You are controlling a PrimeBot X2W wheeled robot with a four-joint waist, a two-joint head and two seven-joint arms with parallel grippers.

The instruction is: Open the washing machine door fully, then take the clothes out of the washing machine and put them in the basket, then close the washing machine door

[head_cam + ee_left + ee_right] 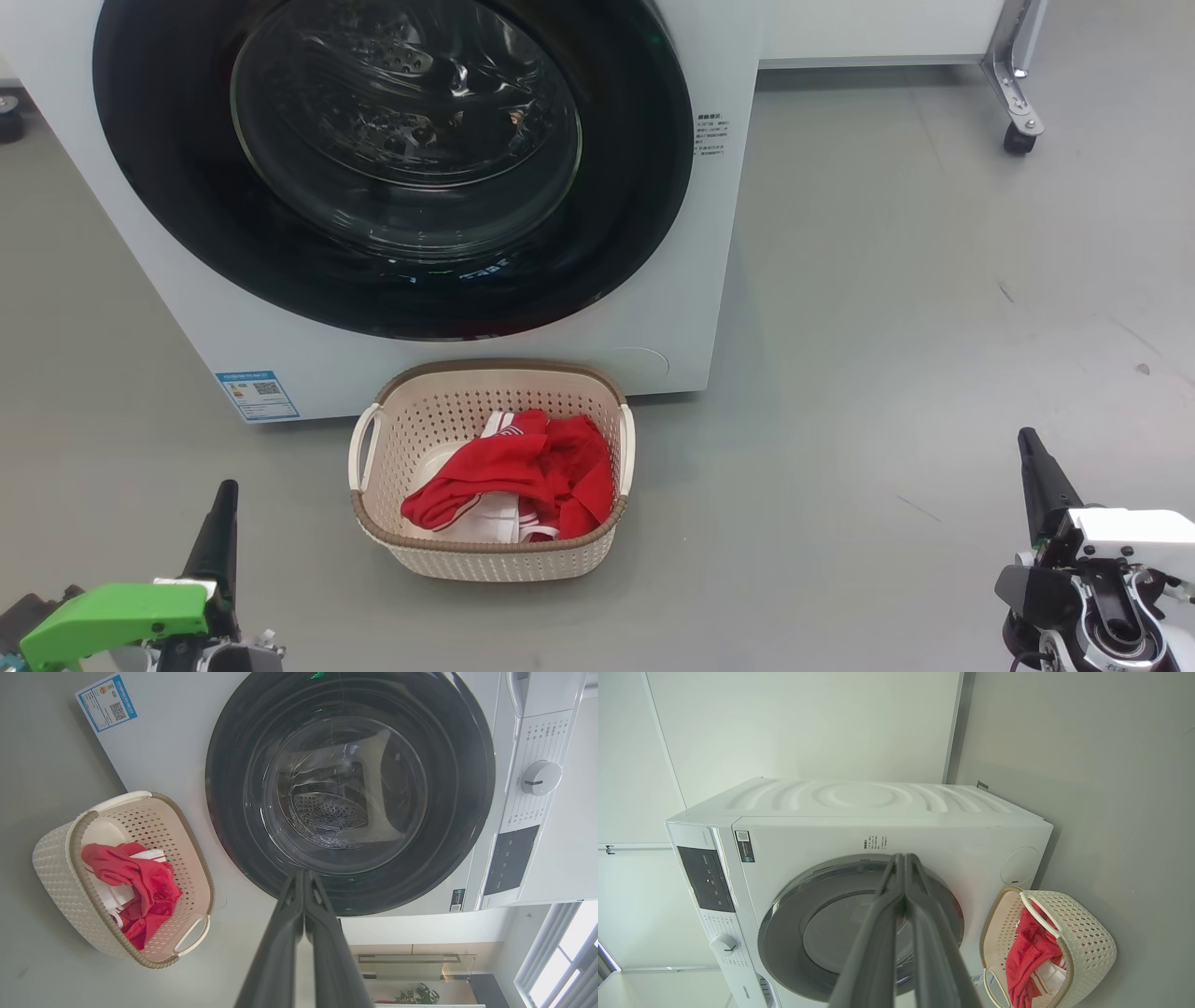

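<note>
**Head view: front-loader, basket and two clenched grippers on open floor**

1. washing machine [691, 280]: a white box with its front towards the camera. Its right front edge runs straight down to the grey floor [887, 327]. A blue sticker [257, 395] sits at the lower left corner of the front.
2. washing machine door [401, 140]: a wide black rim around a clear glass bowl. It lies flush against the front, closed. The lower edge of the rim ends just above the basket.
3. basket [495, 551]: cream with a brown rim, standing on the floor below the door. Its back rim is just beside the machine's base (whether they touch cannot be told). The side handles [359, 448] face left and right.
4. clothes [523, 467]: red with white trim, heaped inside the basket towards its right and near walls, below the rim.
5. left gripper [226, 490]: at the lower left. In the left wrist view its two dark fingers press together along their length, gripping nothing. Bare floor lies between it and the basket's left handle.
6. right gripper [1030, 439]: at the lower right, its fingers likewise pressed together on nothing. It is well apart from the basket, with a wide stretch of bare floor between them.
7. metal leg [1013, 65]: on a caster at the upper right, well apart from the basket and off to the right of the machine's right edge.
</note>
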